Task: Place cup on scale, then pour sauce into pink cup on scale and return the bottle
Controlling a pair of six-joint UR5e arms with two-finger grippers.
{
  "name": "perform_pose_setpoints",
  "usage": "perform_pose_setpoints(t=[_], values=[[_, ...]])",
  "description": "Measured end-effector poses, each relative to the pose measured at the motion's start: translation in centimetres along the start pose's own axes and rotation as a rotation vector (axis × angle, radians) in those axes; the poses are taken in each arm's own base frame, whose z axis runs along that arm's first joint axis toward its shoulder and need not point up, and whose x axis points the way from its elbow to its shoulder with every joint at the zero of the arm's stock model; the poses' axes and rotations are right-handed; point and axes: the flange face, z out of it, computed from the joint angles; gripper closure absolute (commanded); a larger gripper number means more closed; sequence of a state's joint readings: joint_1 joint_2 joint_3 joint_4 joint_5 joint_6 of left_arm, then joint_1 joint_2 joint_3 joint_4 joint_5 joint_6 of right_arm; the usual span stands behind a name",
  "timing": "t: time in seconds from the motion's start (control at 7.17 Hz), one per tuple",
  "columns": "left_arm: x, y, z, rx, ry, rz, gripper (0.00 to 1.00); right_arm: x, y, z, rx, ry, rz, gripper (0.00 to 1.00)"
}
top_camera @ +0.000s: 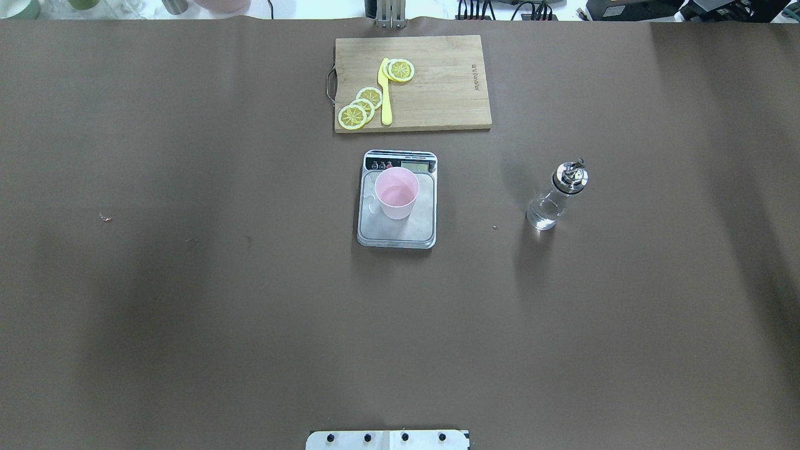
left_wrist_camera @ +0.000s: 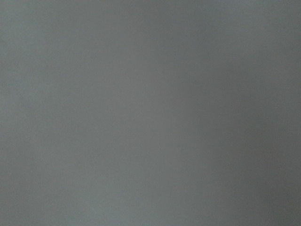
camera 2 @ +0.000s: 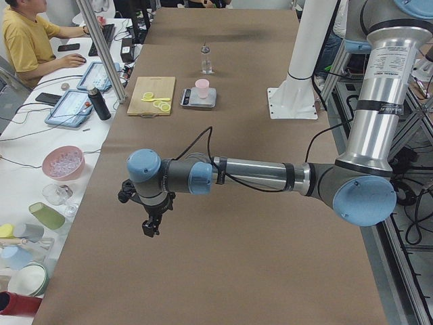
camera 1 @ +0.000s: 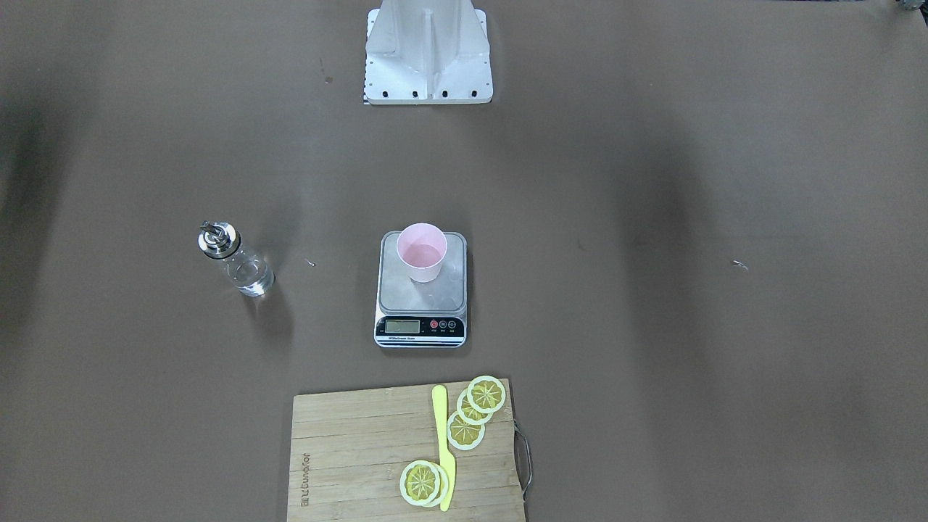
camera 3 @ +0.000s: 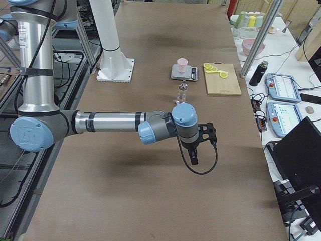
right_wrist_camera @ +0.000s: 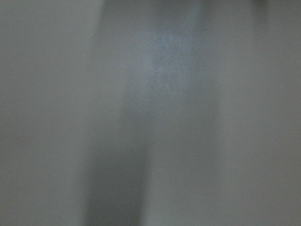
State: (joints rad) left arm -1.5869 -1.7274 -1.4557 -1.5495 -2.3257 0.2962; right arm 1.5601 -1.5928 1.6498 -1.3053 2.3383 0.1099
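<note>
The pink cup (camera 1: 422,250) (top_camera: 396,192) stands upright on the scale (camera 1: 420,297) (top_camera: 400,234) at the table's middle. The glass bottle (camera 1: 235,259) (top_camera: 556,197) with its silver pourer cap stands upright on the table on my right side, well apart from the scale. A little clear sauce (camera 1: 251,277) sits in its base. Both arms are far from these things, near the table's ends. The left gripper (camera 2: 150,227) shows only in the exterior left view and the right gripper (camera 3: 194,159) only in the exterior right view, so I cannot tell whether they are open or shut. Both wrist views show only blurred grey.
A wooden cutting board (camera 1: 348,449) (top_camera: 437,94) with lemon slices (camera 1: 475,409) and a yellow knife (camera 1: 444,446) lies beyond the scale at the far edge. The robot's white base (camera 1: 428,54) stands at the near side. A person (camera 2: 30,40) sits at a side table with tablets and bowls.
</note>
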Motion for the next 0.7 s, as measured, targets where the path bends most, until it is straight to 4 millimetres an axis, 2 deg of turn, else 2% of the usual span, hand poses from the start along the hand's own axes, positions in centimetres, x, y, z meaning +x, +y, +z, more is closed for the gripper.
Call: perform_pose_setpoints(t=[0.28, 0.56, 0.7], values=[[-2.9, 2.2, 2.4, -0.037, 0.043, -0.073, 0.01, 0.1, 0.5, 1.3, -0.083, 0.010, 0.046, 0.00], [-4.2, 4.2, 4.2, -0.063, 0.065, -0.111, 0.01, -0.1, 1.0, 2.6, -0.161, 0.024, 0.073, 0.00], [-4.4, 4.5, 4.4, -0.068, 0.066, -0.116, 0.01, 0.4, 1.2, 2.4, -0.177, 0.039, 0.081, 0.00]])
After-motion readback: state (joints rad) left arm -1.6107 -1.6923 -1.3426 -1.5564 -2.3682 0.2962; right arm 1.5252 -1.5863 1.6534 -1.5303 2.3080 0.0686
